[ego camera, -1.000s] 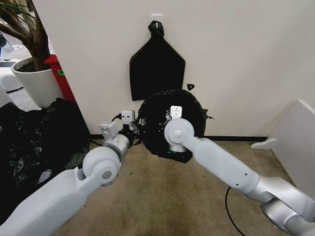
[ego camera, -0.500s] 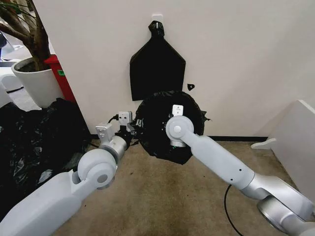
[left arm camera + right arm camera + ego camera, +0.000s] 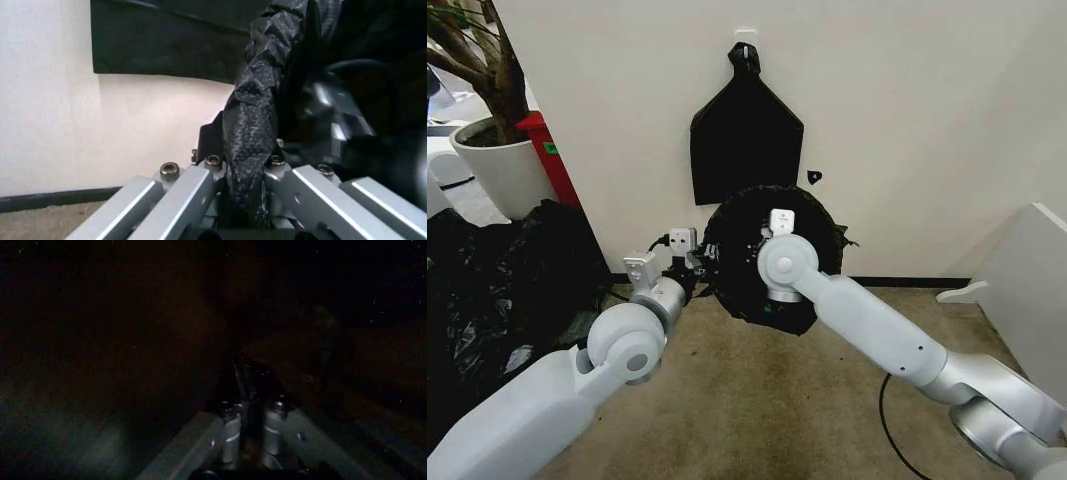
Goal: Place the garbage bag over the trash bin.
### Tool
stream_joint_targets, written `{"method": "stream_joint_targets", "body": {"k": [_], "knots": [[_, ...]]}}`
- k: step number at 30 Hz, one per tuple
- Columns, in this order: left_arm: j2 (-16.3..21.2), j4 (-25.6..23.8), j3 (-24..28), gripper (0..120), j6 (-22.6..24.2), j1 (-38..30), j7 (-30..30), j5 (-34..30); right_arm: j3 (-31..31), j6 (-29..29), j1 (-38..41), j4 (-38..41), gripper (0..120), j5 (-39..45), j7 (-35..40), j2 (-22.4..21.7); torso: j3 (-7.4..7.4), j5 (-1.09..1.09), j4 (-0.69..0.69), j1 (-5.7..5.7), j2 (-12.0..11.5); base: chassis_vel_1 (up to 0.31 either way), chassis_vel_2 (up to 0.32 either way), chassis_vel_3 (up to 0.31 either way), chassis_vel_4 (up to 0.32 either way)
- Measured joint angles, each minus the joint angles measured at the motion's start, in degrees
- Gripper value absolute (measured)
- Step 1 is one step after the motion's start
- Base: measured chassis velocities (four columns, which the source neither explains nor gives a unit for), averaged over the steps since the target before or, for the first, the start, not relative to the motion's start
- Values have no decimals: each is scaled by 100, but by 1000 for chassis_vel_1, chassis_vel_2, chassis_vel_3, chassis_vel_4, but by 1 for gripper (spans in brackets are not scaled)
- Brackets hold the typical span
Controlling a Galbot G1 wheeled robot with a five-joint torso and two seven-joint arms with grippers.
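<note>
With left claw point(image 3: 248, 192) pinching it, wrinkly glossy garbage bag point(image 3: 737, 250), rounded.

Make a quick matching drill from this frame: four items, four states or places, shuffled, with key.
Items
1. garbage bag
2. left gripper
3. plant pot
4. flat black bundle

States or places
A. hanging on the wall by its knotted top
B. white, standing on the floor at the far left, holding a plant
C. jaws shut on a bunched strip of black plastic
D. draped around the bin's opening, with the right gripper reaching into it

Pairs: 1-D, 2-C, 3-B, 4-A
</note>
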Motion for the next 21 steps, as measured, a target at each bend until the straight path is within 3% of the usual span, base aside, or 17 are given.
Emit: {"method": "stream_joint_targets", "body": {"k": [10, 21], "knots": [[73, -105, -87, 1, 2, 50, -2, -28, 94, -41, 1, -580, 0, -187, -91, 241, 0, 1, -1, 0, 0, 0, 0, 0, 0], [-83, 333, -103, 1, 4, -31, 66, 28, -105, 105, 140, 277, 0, 301, 250, -61, 0, 1, -2, 0, 0, 0, 0, 0, 0]]}}
